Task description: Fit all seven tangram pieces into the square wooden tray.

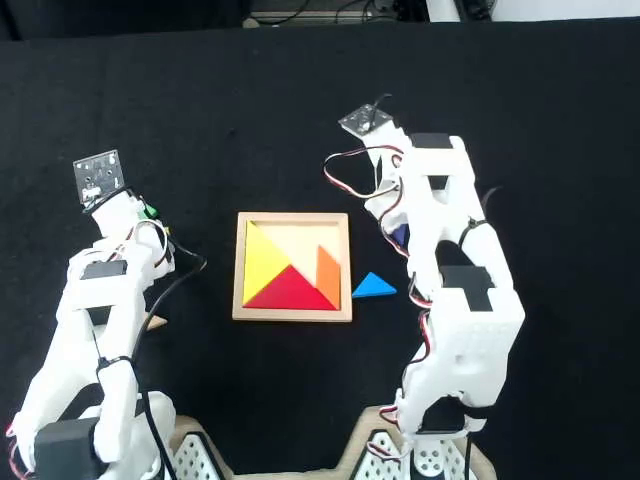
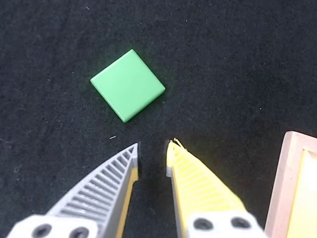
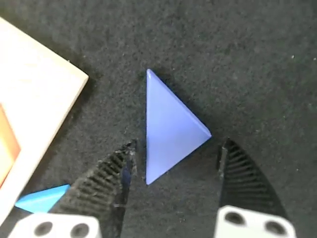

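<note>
Fingers [image 3: 106, 178] of the right gripper [image 3: 177, 146] are spread wide and empty, straddling the flat periwinkle plastic triangle [image 3: 171, 129] on the black tabletop [image 3: 257, 49], just off a corner of the square wooden tray [image 3: 39, 94]. Risk: one pad meets a vertex and the piece pivots out.

Left wrist view: left gripper [image 2: 153, 148] is parted a crack and empty, short of the green plastic square [image 2: 128, 85] – too narrow, it would shove it.

High view: yellow triangle [image 1: 262, 262], red triangle [image 1: 290, 292] and orange piece [image 1: 328, 272] are seated – sky-blue triangle [image 1: 374, 286] waits by the tray's right edge.
</note>
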{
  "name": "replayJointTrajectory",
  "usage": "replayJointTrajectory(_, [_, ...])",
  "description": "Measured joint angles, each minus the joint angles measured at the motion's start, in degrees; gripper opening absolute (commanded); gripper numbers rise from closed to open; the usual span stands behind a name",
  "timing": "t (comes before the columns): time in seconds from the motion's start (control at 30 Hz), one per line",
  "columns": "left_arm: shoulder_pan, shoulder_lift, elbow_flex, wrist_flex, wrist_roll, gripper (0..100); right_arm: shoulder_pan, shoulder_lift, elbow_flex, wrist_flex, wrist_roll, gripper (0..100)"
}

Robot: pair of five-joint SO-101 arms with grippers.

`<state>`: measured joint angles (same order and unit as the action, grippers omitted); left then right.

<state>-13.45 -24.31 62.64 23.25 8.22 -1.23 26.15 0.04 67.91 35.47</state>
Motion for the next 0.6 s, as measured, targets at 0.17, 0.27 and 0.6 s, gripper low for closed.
replayJointTrajectory(0.17, [0.0, 0.0, 0.0, 0.0, 0.0, 11, -0.18, 4.66, -3.52, 0.09, 0.18, 25.4])
replayJointTrajectory(0.27, [0.0, 0.0, 0.0, 0.0, 0.0, 11, -0.18, 7.12, -6.51, 0.53, 0.26, 25.4])
replayJointTrajectory(0.6, [0.0, 0.0, 0.0, 0.0, 0.0, 11, -0.18, 8.62, -8.35, 1.32, 3.6, 21.1])
